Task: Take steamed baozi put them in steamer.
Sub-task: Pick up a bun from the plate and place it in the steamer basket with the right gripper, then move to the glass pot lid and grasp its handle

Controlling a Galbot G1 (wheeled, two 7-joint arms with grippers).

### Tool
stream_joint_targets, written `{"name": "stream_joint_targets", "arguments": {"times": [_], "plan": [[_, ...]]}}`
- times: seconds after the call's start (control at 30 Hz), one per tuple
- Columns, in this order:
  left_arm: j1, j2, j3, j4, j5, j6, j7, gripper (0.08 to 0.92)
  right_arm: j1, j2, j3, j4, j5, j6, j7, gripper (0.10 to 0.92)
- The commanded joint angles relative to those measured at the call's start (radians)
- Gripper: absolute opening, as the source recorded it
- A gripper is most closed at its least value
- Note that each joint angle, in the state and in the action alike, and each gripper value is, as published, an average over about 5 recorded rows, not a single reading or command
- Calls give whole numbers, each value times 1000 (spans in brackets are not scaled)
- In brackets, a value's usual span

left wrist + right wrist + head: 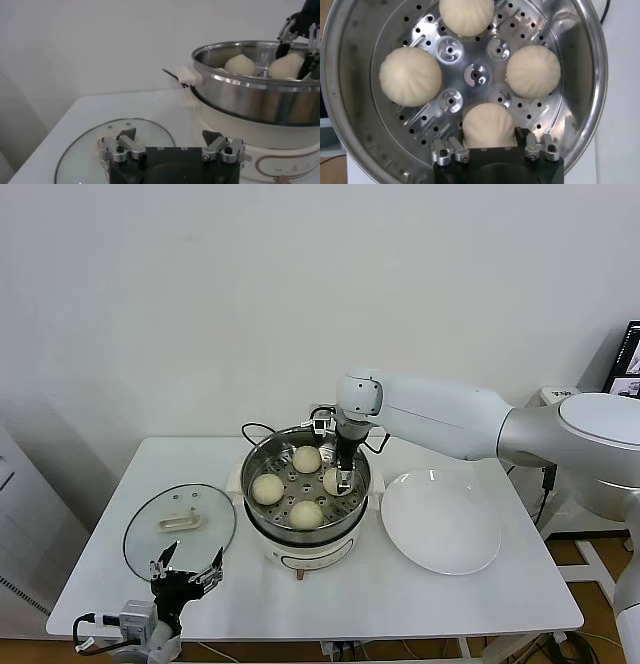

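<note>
Several cream-white steamed baozi sit on the perforated tray inside the steel steamer (247,476) (340,100) at mid-table. My right gripper (343,480) (487,142) reaches down into the pot and stands open. Its fingers (521,137) flank the baozi (487,122) (333,481) on the pot's right side, which rests on the tray. Other baozi lie at the back (306,458), left (267,489) and front (306,513). My left gripper (187,569) (170,135) stands open and empty near the table's front left, over the near edge of the glass lid.
The round glass lid (180,529) (85,155) with a cream handle lies flat left of the steamer. A white plate (440,521) with nothing on it sits to the right. A black cord runs behind the pot. The wall stands close behind the table.
</note>
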Motion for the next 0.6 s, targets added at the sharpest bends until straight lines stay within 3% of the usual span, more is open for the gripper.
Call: {"name": "stream_joint_targets", "arguments": {"times": [0.03, 0.37, 0.6], "plan": [[5, -4, -4, -2, 3, -2, -2, 823, 8, -69, 95, 35, 4, -3, 6, 815], [43, -34, -8, -47, -13, -24, 6, 823, -46, -229, 442, 95, -61, 76, 13, 823], [34, -39, -10, -42, -23, -91, 8, 823, -200, -401, 719, 220, -28, 206, 184, 823]]}}
